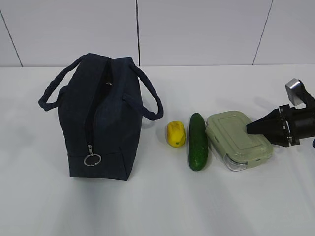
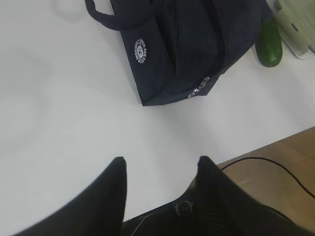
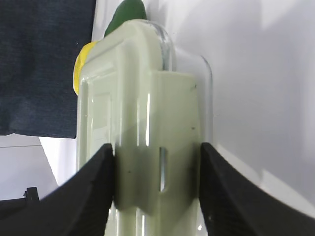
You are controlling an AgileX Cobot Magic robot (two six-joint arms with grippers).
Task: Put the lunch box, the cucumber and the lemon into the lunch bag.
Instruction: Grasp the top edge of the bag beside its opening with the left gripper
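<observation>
— White desk and pale wall panels in the exterior view: lunch bag stood left of middle, zipper seemingly closed, with lemon, cucumber and lunch box in a row to its right.

— Left wrist view?

— Left gripper hung empty, fingers parted, near the desk's front edge. Round white logo, unreadable.

— Right wrist?

— Right gripper fingers pinched the box's lid clip; it could pop open or slip.

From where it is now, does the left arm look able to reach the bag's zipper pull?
Probably yes. The left pincer stands open over bare table, and nothing lies between it and the zipper pull on the lunch bag end facing it.
</observation>
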